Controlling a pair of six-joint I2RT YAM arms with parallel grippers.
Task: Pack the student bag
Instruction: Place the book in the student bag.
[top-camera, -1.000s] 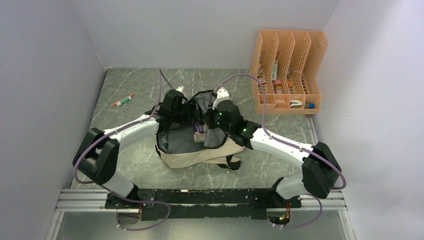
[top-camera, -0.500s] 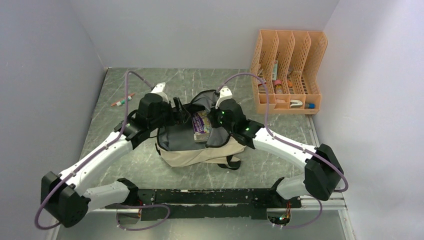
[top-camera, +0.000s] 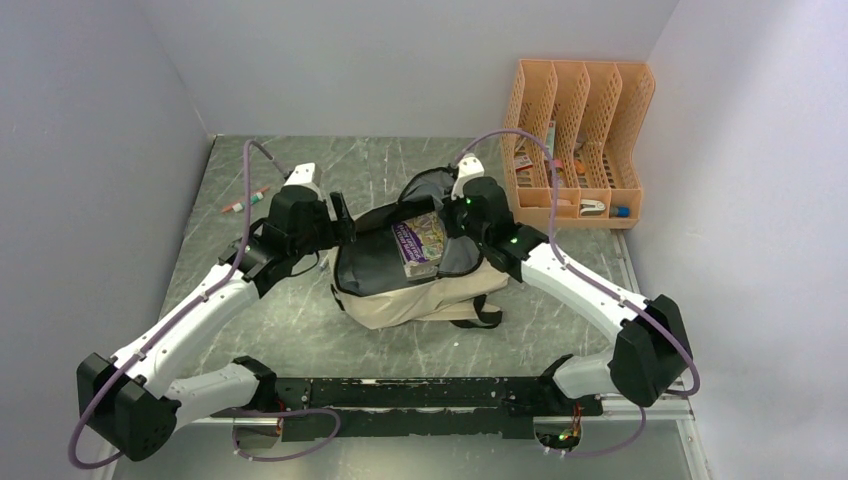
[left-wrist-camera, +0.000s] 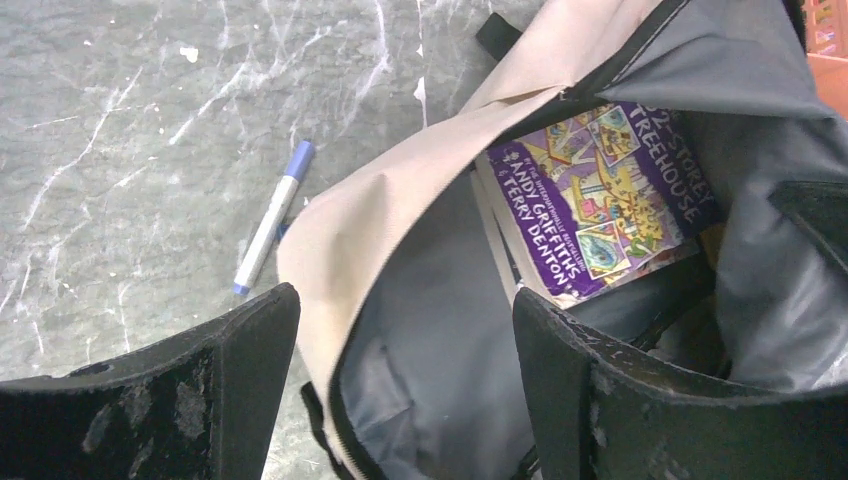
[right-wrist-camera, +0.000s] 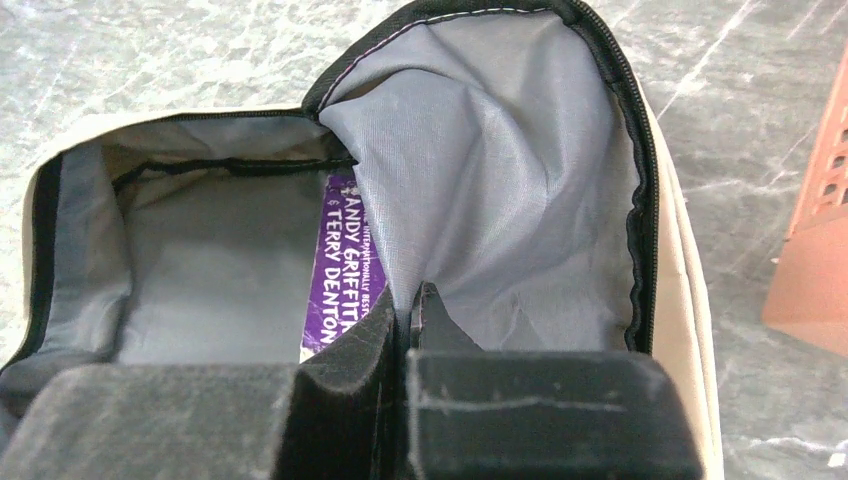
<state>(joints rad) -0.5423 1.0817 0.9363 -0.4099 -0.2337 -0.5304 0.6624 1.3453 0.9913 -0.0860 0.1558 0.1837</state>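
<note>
The student bag (top-camera: 420, 305), beige with grey lining, lies open mid-table. A purple book (top-camera: 421, 242) sits inside it, also visible in the left wrist view (left-wrist-camera: 600, 200). My right gripper (top-camera: 457, 222) is shut on the bag's grey-lined flap (right-wrist-camera: 500, 150); the fabric is pinched between its fingertips (right-wrist-camera: 410, 305). My left gripper (top-camera: 340, 225) hovers open just left of the bag's mouth. In its wrist view the jaws (left-wrist-camera: 400, 320) stand wide apart over the bag's beige rim (left-wrist-camera: 400, 200), holding nothing.
An orange file organizer (top-camera: 580, 140) with small items stands at the back right. A red-and-green pen (top-camera: 245, 202) lies at the back left. A blue-capped marker (left-wrist-camera: 270, 220) lies on the table beside the bag.
My left arm has drawn back out of the bag to the left. My right gripper has pulled the flap back and right, shifting the bag rightward and uncovering more of the book.
</note>
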